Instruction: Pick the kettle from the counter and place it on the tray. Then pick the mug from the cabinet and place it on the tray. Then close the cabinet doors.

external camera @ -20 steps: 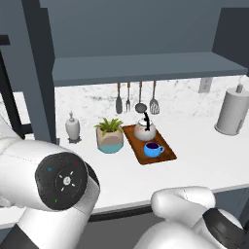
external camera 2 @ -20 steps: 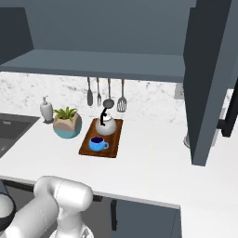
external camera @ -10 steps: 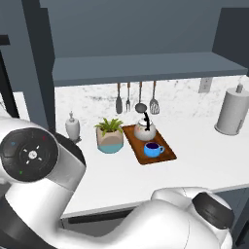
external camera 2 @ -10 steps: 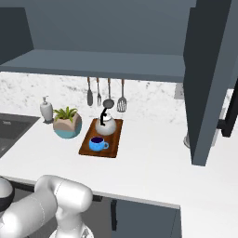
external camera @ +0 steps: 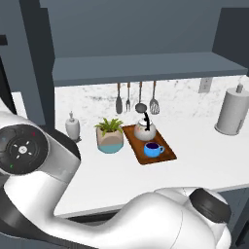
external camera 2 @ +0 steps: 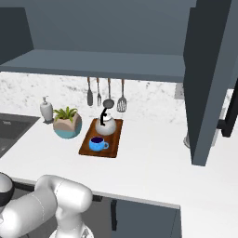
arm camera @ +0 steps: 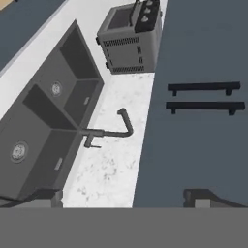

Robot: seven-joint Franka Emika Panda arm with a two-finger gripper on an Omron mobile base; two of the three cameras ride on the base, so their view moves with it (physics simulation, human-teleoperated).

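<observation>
White counter (external camera: 194, 160) bears tray (external camera: 141, 156), kettle (external camera: 145, 129), mug (external camera: 153, 149); nothing lettered.

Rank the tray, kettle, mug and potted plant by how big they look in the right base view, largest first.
1. Tray, the widest of the four.
2. Potted plant, clearly larger than the kettle.
3. Kettle.
4. Mug, clearly smallest.
All four stand at a similar distance from the camera.

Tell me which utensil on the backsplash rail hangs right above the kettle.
The dark ladle, third from the left on the rail. Its round bowl sits just over the kettle; the slotted spatula hangs to its right.
</observation>
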